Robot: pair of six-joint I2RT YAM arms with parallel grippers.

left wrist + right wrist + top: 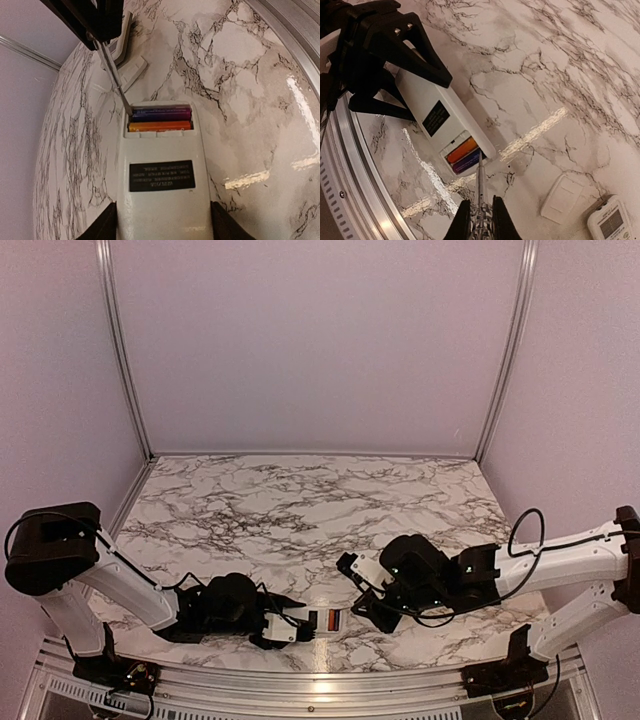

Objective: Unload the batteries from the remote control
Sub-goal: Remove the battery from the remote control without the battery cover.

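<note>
A white remote control (162, 170) lies back-up near the table's front edge, with my left gripper (162, 222) shut on its sides. In the overhead view the remote control (330, 621) shows just beyond the left gripper (290, 628). Its battery bay is uncovered and holds two batteries side by side, one orange (160, 126) and one dark purple-blue (161, 114). My right gripper (481, 217) is shut on a thin metal tool (480, 182). The tool's tip rests at the bay's end by the dark battery (468, 161), beside the orange one (462, 150).
A flat white cover piece (562, 197) lies on the marble to the right of the remote. Beside it sits a second white remote with a small display (610, 222). The table's metal front rail (350, 165) runs close in front of the held remote.
</note>
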